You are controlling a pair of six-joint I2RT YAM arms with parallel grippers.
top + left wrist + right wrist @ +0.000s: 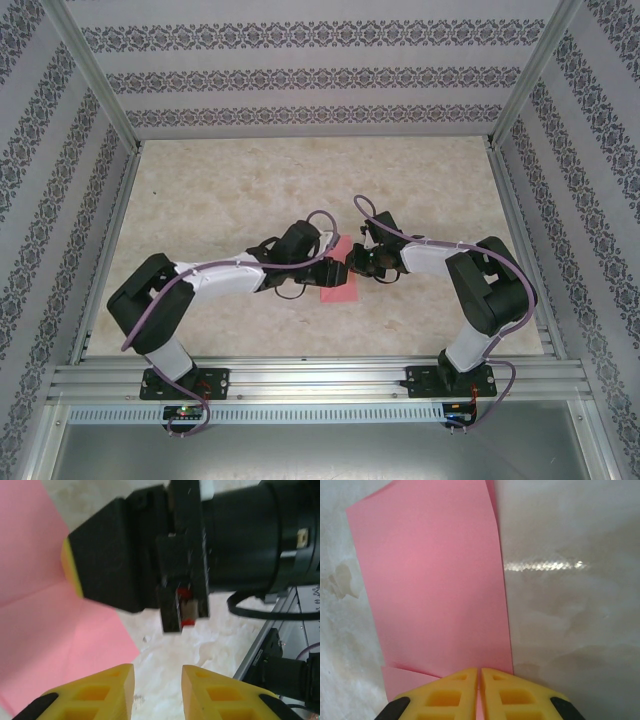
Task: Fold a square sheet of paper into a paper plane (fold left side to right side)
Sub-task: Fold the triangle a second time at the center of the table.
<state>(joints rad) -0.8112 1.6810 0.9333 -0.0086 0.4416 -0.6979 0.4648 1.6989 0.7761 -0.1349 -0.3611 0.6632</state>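
Matt pink paper [430, 580], glossy marbled tabletop [570, 610], yellow plastic right tool [479, 672]

Right pincer [479, 671] nearly closed at pink sheet [430, 575] over marbled tabletop [570, 620].

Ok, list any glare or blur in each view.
Right wrist: a glare streak across the table, paper sharp. Left wrist: the right gripper looms close, dark and soft; left fingers blurred. Top: even light, soft shadows.
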